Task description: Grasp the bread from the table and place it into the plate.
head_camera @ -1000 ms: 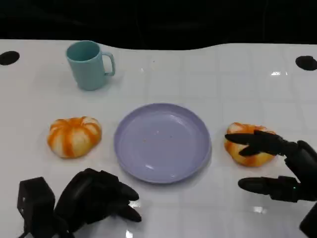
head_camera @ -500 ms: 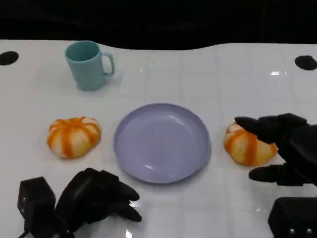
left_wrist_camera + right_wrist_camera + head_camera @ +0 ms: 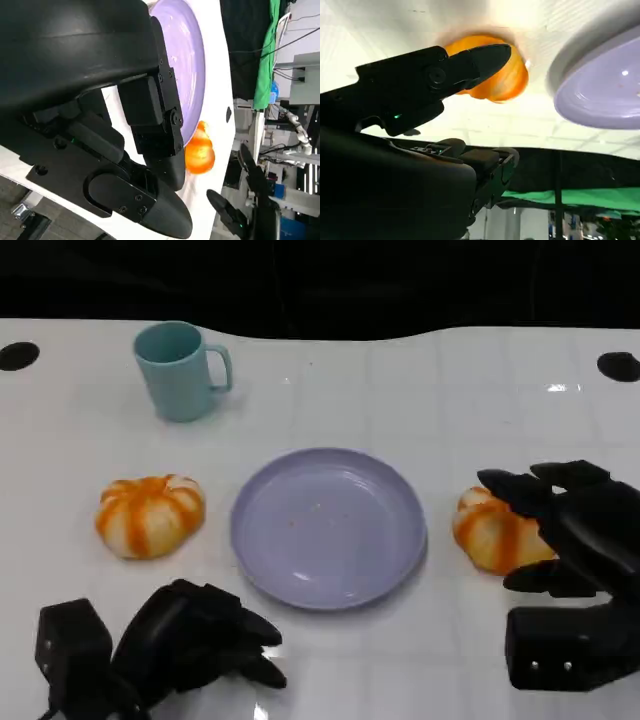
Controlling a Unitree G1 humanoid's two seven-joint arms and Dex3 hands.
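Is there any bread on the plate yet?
No, the purple plate holds nothing but a few crumbs, with one bread roll to its left and another to its right, both on the table.

Plate point(image 3: 328, 528): middle of the table point(image 3: 420, 390).
Cup point(image 3: 180, 370): behind the plate, to its left.
Left bun point(image 3: 150, 515): left of the plate.
Right bun point(image 3: 492, 533): right of the plate.
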